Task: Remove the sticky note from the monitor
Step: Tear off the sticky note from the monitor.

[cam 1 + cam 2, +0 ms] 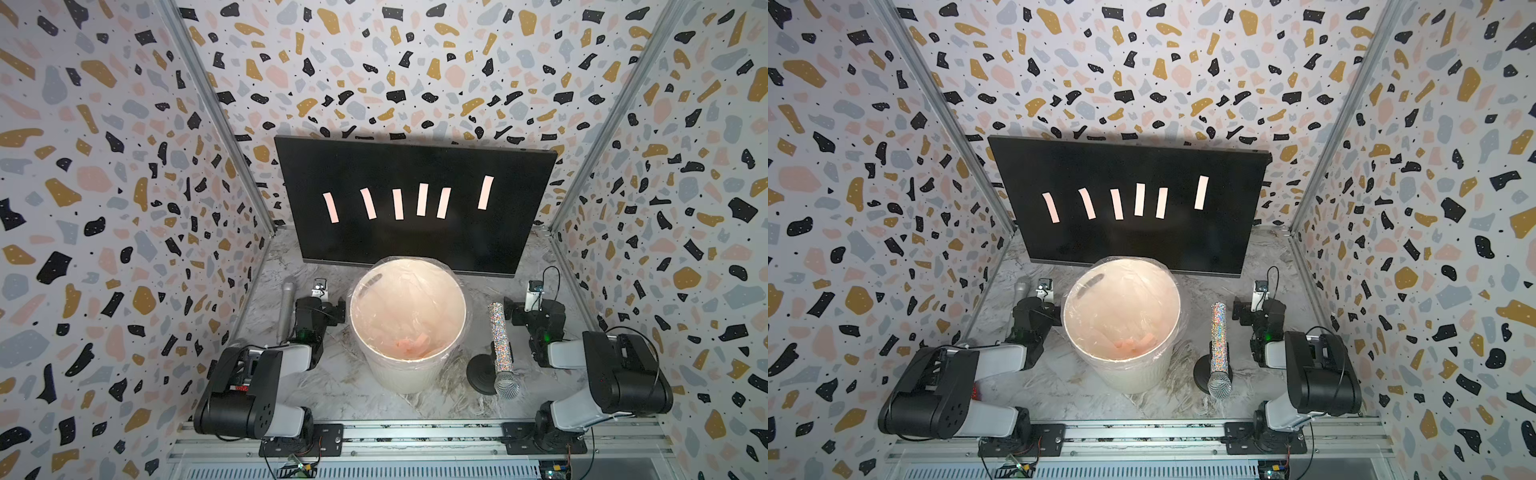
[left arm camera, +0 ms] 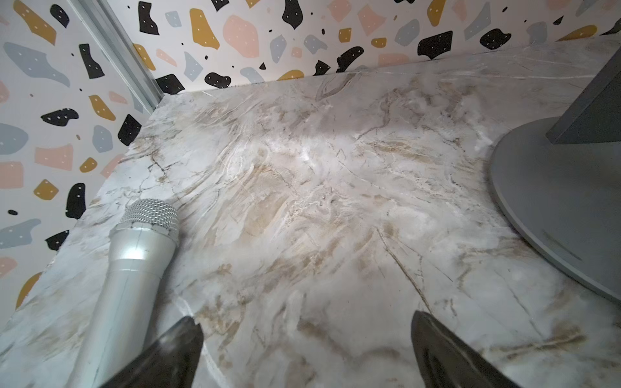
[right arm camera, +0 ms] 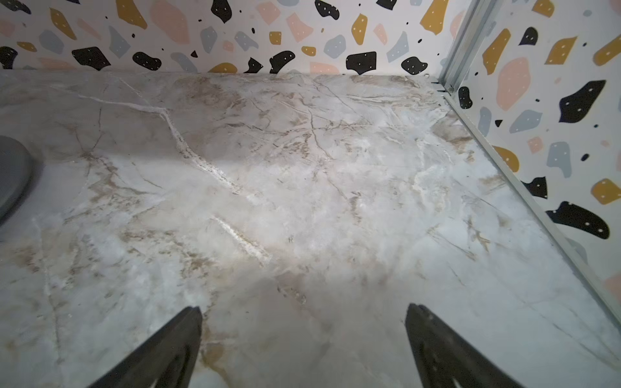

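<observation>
The monitor (image 1: 415, 245) (image 1: 1142, 241) stands dark at the back of the marble table, on its own stand. Several pale pink sticky notes (image 1: 399, 203) (image 1: 1117, 203) are stuck upright in a row across its screen. Both arms rest low, left and right of the white bin, well short of the screen. In the left wrist view, my left gripper (image 2: 304, 322) is open over bare marble, nothing between its fingers. My right gripper (image 3: 304, 312) is likewise open and holds nothing. Neither wrist view shows the screen or a note.
A white bin (image 1: 409, 376) with a clear liner stands mid-table in front of the monitor, with pink scraps (image 1: 413, 345) at its bottom. A silver microphone (image 2: 134, 255) lies beside the left gripper. A glittery microphone (image 1: 498, 345) rests on a black stand (image 1: 482, 374). The monitor's grey base (image 2: 554, 201) is nearby.
</observation>
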{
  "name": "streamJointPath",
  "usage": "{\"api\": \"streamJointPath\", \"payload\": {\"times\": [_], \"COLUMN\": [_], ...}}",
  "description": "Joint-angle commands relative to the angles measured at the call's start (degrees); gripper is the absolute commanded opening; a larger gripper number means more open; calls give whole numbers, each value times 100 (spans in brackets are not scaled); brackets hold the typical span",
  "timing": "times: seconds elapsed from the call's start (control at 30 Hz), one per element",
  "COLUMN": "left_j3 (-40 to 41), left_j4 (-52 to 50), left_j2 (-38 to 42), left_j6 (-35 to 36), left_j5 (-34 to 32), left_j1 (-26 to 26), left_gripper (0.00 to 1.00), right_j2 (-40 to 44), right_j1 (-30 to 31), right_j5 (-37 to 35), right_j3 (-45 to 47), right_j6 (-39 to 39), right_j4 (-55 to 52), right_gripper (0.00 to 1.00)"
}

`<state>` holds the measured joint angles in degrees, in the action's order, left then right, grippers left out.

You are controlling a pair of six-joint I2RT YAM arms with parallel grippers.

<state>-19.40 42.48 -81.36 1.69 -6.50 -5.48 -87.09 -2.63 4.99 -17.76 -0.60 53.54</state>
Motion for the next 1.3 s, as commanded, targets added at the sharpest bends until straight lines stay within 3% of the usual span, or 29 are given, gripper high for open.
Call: {"api": "streamJointPath", "payload": {"times": [0.0,0.5,0.57,0.73,0.87,1.07,1.17,1.27], "left_j3": [15,19,-22,-679,-1036,-2759,-3476,-3957], "left_j4": [229,250,106,-1706,-2731,-6131,-7221,-7751], "left_j2": [88,90,185,1104,1847,2174,2308,2489], "left_j6": [-9,-12,-115,-386,-908,-2183,-2509,-2529], "left_j5": [-13,-22,-610,-1293,-1576,-2226,-1918,-1123], "left_j1": [-22,-20,-125,-186,-182,-170,-91,28], "left_gripper": [99,99,100,100,100,99,99,99], "right_j2": [60,59,119,1378,2536,3469,3727,3740], "right_j1": [35,39,42,75,88,88,88,79], "right_j5": [54,37,-66,-496,-913,-465,49,536], "right_j3": [-123,-145,-113,4,-486,-1452,-1856,-2477], "right_j6": [60,69,28,-94,-1062,-1688,-2320,-3084], "right_j4": [-88,-133,-76,-956,-3067,-5320,-5974,-6751], "right_gripper": [100,100,100,100,100,100,100,100]}}
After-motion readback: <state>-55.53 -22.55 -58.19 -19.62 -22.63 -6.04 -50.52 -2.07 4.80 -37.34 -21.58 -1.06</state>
